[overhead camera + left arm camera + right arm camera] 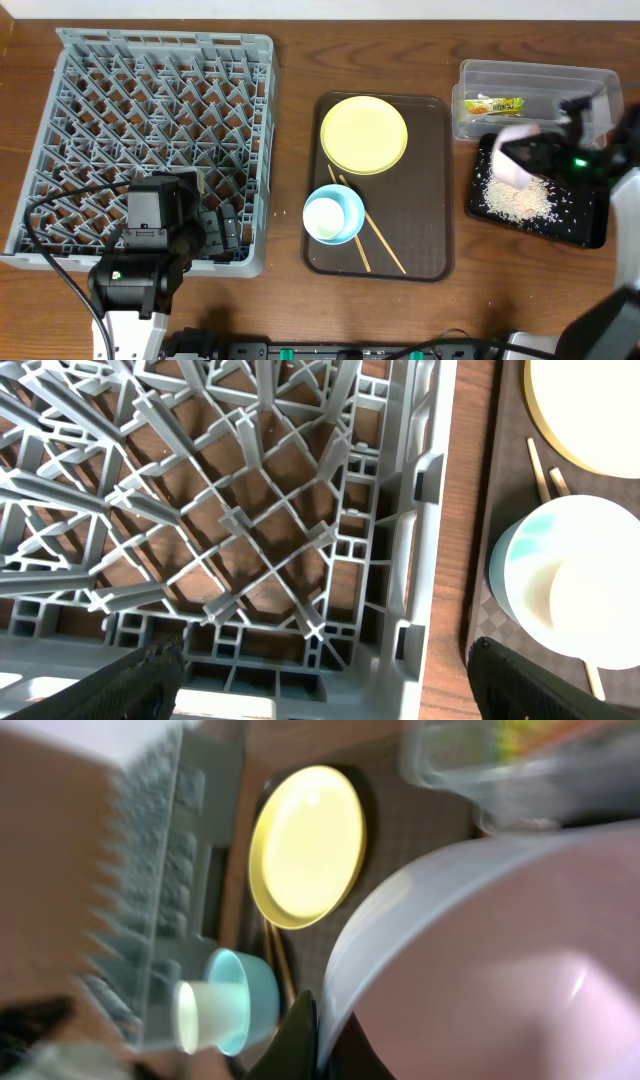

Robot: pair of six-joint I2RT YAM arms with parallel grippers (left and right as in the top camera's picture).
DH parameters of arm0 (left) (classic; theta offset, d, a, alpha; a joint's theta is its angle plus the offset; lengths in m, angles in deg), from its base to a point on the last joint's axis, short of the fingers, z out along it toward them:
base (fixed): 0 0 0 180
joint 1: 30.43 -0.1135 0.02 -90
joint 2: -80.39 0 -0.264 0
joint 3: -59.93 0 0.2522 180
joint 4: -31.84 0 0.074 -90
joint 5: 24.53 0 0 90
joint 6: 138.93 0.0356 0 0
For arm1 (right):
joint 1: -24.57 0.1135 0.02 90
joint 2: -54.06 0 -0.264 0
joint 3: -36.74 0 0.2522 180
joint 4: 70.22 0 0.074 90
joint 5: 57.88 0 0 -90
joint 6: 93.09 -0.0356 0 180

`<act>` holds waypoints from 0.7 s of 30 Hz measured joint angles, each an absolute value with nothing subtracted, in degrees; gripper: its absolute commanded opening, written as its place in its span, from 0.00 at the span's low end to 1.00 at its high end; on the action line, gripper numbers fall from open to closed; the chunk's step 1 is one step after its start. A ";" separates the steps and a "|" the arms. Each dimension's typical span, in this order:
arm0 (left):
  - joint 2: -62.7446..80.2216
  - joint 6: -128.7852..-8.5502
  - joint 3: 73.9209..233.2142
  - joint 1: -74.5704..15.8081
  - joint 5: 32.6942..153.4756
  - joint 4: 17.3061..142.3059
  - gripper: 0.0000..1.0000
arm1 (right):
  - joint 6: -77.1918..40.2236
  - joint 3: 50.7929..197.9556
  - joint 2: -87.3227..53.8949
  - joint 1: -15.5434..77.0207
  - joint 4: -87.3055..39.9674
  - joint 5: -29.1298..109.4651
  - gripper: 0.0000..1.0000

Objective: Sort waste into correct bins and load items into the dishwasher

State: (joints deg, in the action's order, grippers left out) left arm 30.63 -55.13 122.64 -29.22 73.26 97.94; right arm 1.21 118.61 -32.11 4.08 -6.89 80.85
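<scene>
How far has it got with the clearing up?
Partly done. The wrapper lies in the tub and rice on the black tray. The right gripper holds the bowl over that tray. The plate, blue cup, white cup and chopsticks wait on the brown tray; nothing shows in the rack.

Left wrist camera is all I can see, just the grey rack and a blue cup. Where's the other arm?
Observer: Far over on the right. The right gripper holds the white bowl tilted above the black tray.
Operator: Is anything in that tray?
Observer: Yes, white rice crumbs lie scattered on it, under the bowl.
Operator: Where's the snack wrapper?
Observer: The yellow-green wrapper lies inside the clear tub, just behind the black tray.
</scene>
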 measured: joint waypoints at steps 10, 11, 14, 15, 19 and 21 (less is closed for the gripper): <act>30.63 -55.13 122.64 -29.22 73.28 97.94 0.92 | 1.65 119.03 -31.87 36.89 -24.86 56.42 0.01; 30.61 -55.13 122.64 -29.22 73.28 97.94 0.92 | 1.76 119.03 -32.53 39.47 -26.54 54.23 0.01; 30.61 -55.13 122.64 -29.22 73.26 97.94 0.92 | 1.76 119.03 -35.65 47.01 -32.09 47.63 0.01; 30.61 -55.13 122.64 -29.22 73.26 97.94 0.92 | 1.80 119.03 -36.88 48.72 -33.56 45.82 0.01; 30.63 -55.13 122.64 -29.22 73.28 97.94 0.92 | 1.80 119.05 -43.30 54.11 -37.91 39.72 0.01; 30.63 -55.13 122.64 -29.22 73.26 97.91 0.92 | 1.80 119.05 -46.71 55.62 -39.24 37.86 0.04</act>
State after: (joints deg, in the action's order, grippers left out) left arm 30.63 -55.13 122.64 -29.22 73.26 97.91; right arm 1.80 119.05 -46.71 55.62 -39.24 37.86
